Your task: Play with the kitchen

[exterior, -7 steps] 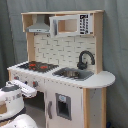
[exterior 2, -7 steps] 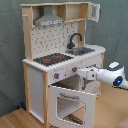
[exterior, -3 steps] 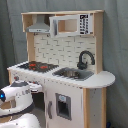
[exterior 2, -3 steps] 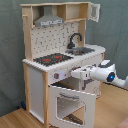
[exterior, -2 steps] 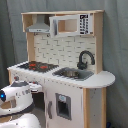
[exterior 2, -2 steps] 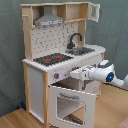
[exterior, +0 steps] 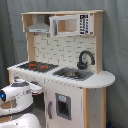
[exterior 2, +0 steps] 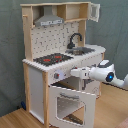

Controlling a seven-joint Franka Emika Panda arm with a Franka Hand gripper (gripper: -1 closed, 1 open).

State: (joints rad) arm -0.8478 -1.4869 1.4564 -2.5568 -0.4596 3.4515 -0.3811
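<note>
The kitchen (exterior: 75, 70) (exterior 2: 55, 65) is a tall white and light-wood toy, seen in both exterior views. It has a black-and-red stovetop (exterior 2: 52, 59), a black faucet (exterior: 85, 59), a sink (exterior: 72, 73) and a grey hood (exterior 2: 50, 21). Its windowed oven door (exterior 2: 72, 104) hangs open, upright and swung outward. My gripper (exterior 2: 75, 73) reaches in from the second exterior view's right, level with the front panel just under the stovetop and close to the knobs (exterior 2: 57, 76). In the first exterior view the white arm (exterior: 17, 94) stands at the lower left before the kitchen's front.
A grey curtain (exterior 2: 115, 30) hangs behind the kitchen. The floor (exterior 2: 15, 119) is wooden. The open oven door juts out below my arm. An upper cabinet door (exterior 2: 95, 11) stands open at the top right of the second exterior view.
My arm has moved toward the kitchen's front panel, leftward in the second exterior view, bringing the gripper closer to the knobs. The oven door has stayed open.
</note>
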